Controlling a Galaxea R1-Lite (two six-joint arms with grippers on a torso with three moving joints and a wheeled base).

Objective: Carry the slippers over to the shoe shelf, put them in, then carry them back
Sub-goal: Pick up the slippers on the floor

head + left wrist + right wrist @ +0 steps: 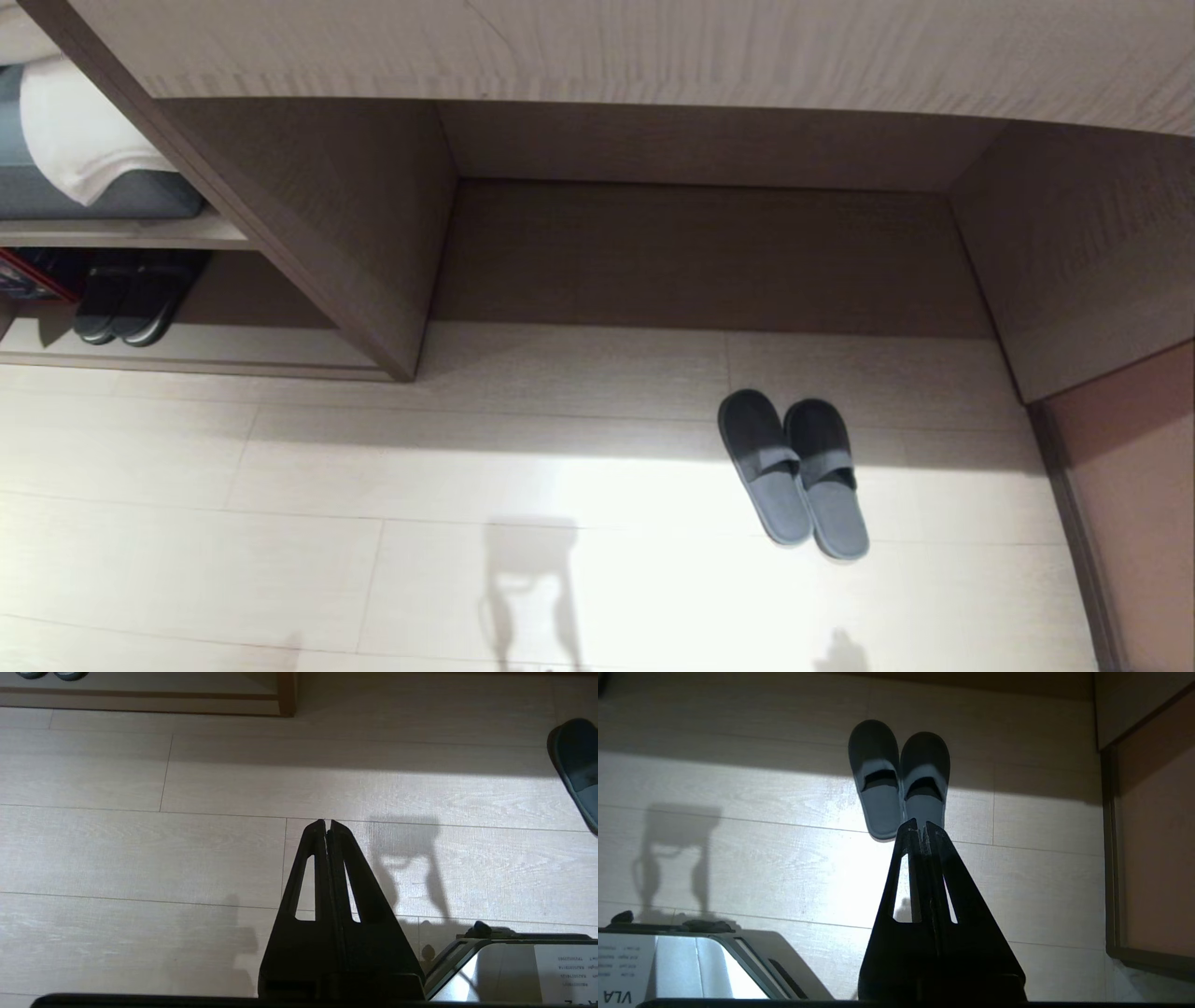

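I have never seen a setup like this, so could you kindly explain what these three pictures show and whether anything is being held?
This is a wheeled robot with two arms. One picture comes from its head camera, looking down at a pale wood-plank floor. The other two come from cameras on its wrists. The black wedge in each is a gripper: the left gripper and the right gripper, both with jaws shut and holding nothing. A pair of grey-blue fabric slippers lies side by side on the floor before a wide wood-grain recess. A low pale shoe shelf on the left holds a darker pair.

Black slippers (126, 303), folded white towel (70, 140)
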